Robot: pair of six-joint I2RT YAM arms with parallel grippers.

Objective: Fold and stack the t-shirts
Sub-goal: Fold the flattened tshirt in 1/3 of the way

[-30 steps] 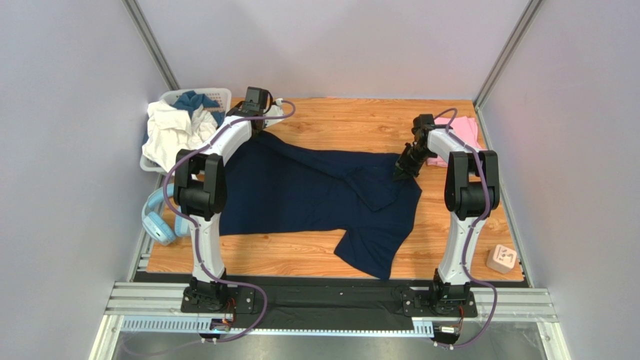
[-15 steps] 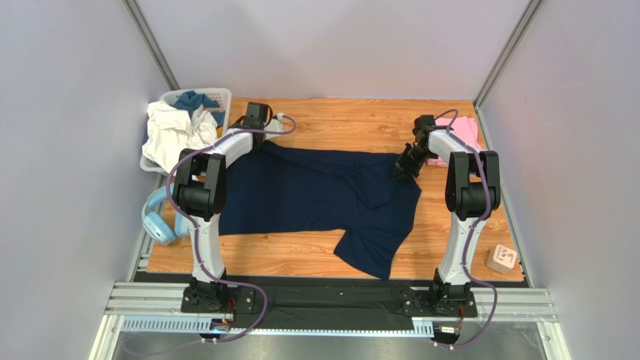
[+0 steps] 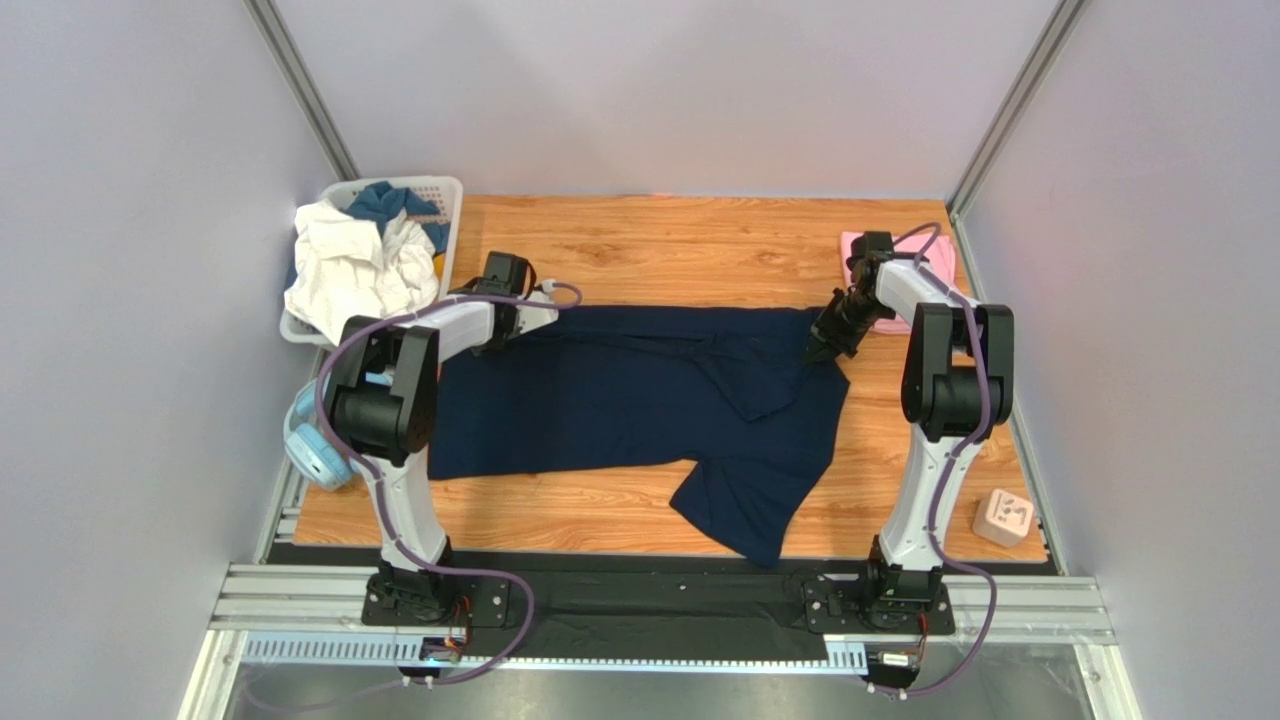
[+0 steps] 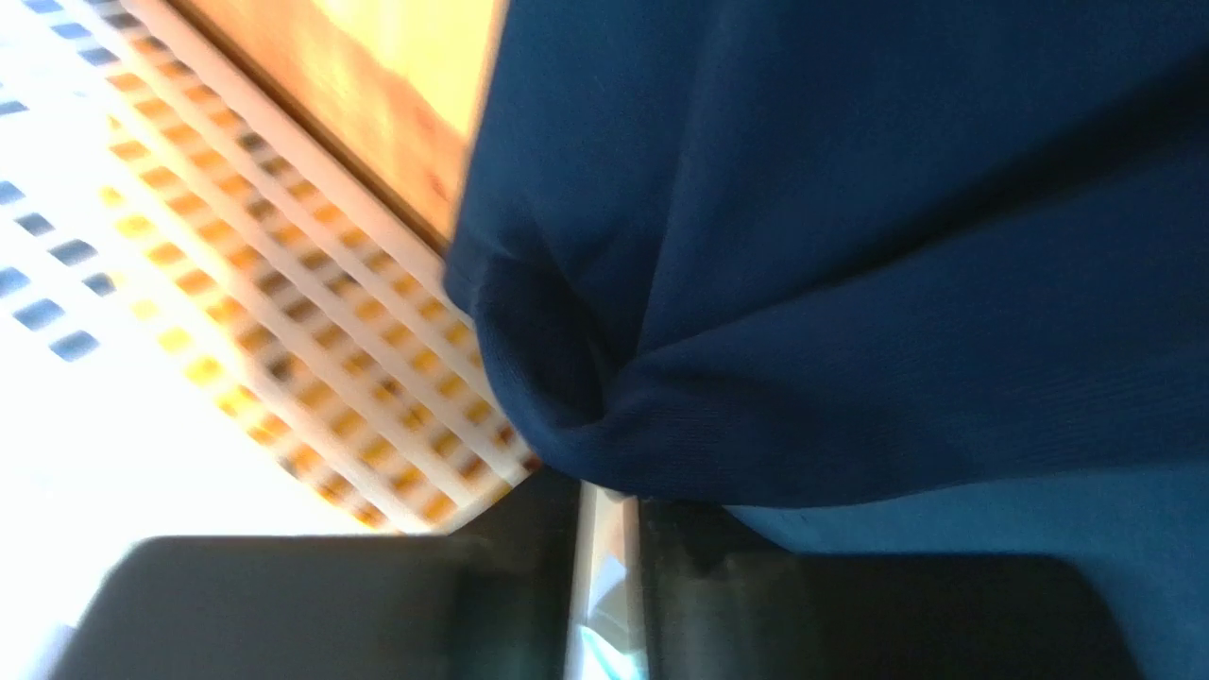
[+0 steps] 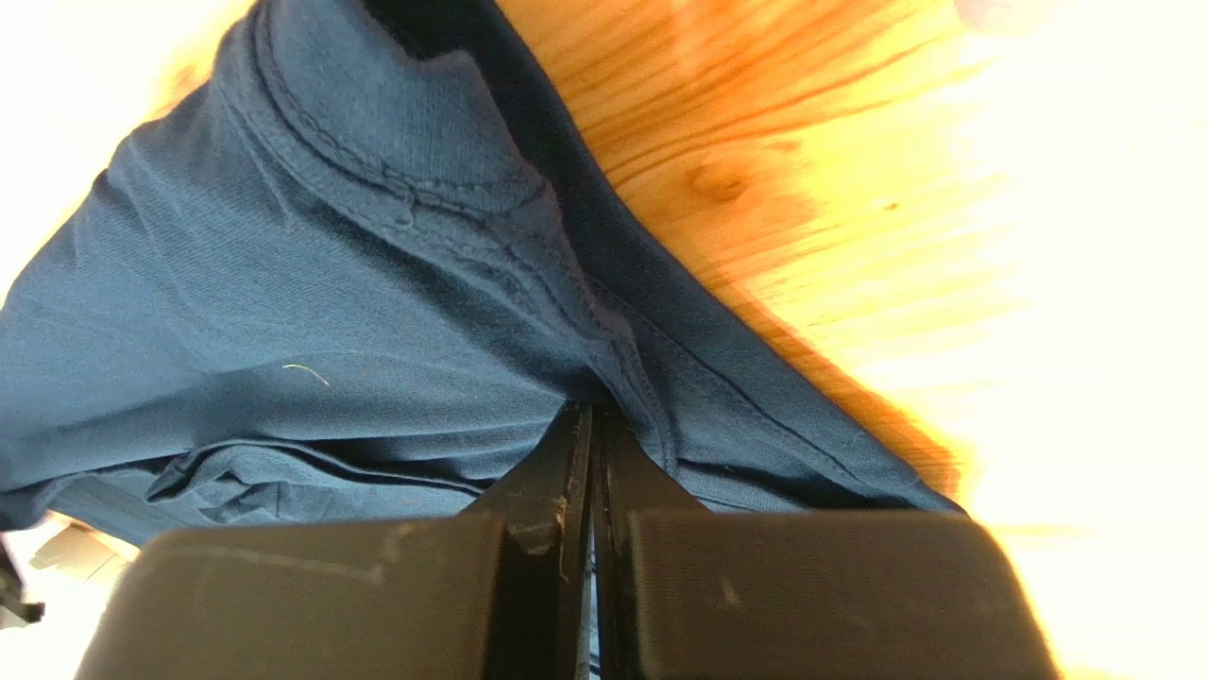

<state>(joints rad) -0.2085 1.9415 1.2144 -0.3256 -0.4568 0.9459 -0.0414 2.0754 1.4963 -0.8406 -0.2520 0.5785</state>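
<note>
Navy t-shirt point(image 3: 631, 398) lies spread on the desk point(image 3: 676, 248), pulled out between our two end effectors. We find the left end effector point(image 3: 501, 318) at a bunched corner of the cloth, its fingers point(image 4: 312, 609) starting to open. The right end effector point(image 3: 822, 348) is closed on a stitched edge of the same shirt. Just beyond the right end effector, on its outer side, lies the pink t-shirt point(image 3: 942, 270).

Robot lab cell: grey panel walls point(image 3: 135, 225), aluminium rail point(image 3: 286, 600), wood tabletop point(image 3: 676, 248).
</note>
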